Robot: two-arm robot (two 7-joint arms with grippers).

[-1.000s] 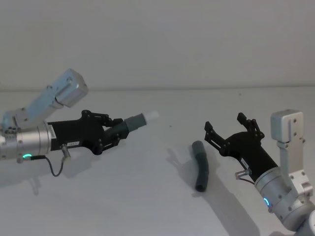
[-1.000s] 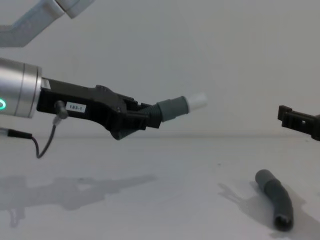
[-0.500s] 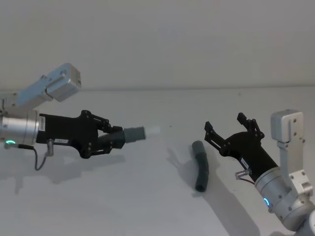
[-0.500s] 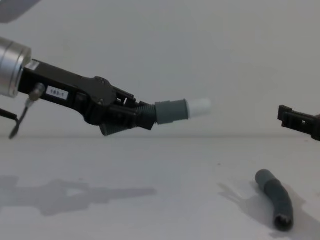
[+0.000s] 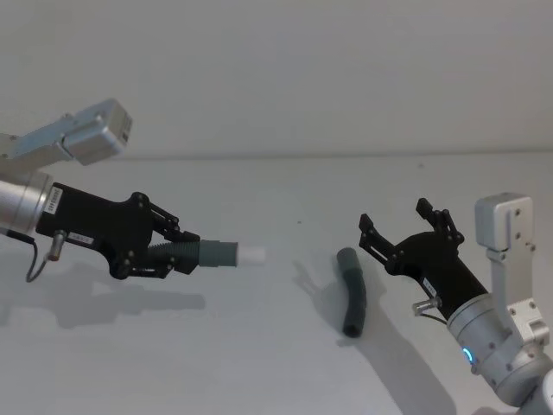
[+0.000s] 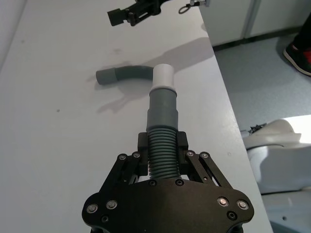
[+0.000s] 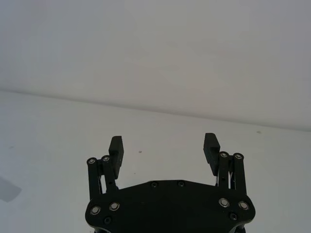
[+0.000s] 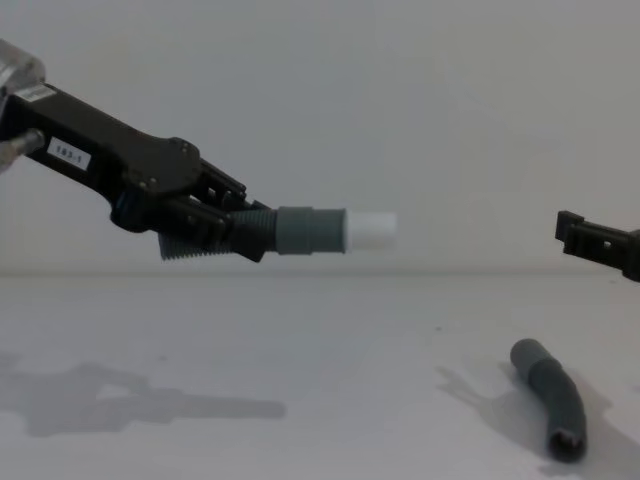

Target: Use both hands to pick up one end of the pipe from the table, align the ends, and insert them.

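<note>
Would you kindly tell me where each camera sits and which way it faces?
Head view: high, looking forward and down at the table; left hand holds the white-tipped pipe, open right hand near the lying pipe.
Chest view: low, looking across the table; left hand at left, right hand's tip at right edge.
Left wrist view: behind the left hand, looking along its pipe toward the right hand.
Right wrist view: behind the right hand, facing table and wall.
Head and chest views share both pipes.

The left end effector (image 5: pixel 177 249) is black, the ribbed pipe (image 5: pixel 214 253) dark grey, its tip (image 5: pixel 251 255) white.
</note>
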